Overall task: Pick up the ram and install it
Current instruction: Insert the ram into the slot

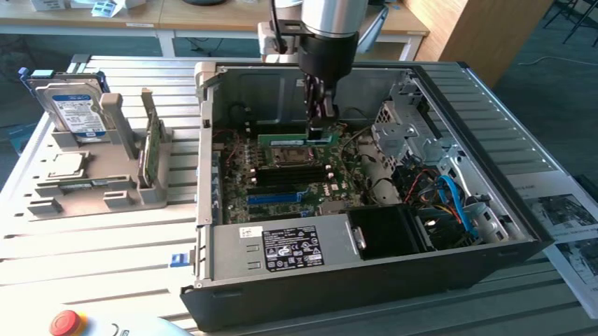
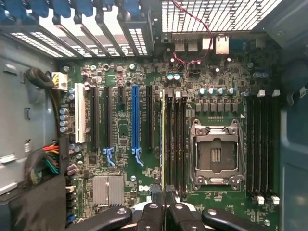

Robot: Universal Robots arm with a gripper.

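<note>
Pickup done: the gripper point(image 1: 320, 130) is clamped on the ram point(image 1: 291, 138), which sits at the CPU socket's point(image 1: 288, 155) twelve o'clock in the exterior view. It seemingly hangs above the motherboard point(image 1: 266, 203), not yet seated.

Probably a robotics lab: slotted metal table point(image 1: 94, 245), workbenches point(image 1: 187, 17) behind.

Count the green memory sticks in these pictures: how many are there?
2. The ram is in the claw, inside the case beside the CPU socket. A second stick stands in the grey holder outside the case, at the exterior view's left. Others may be hidden.
</note>
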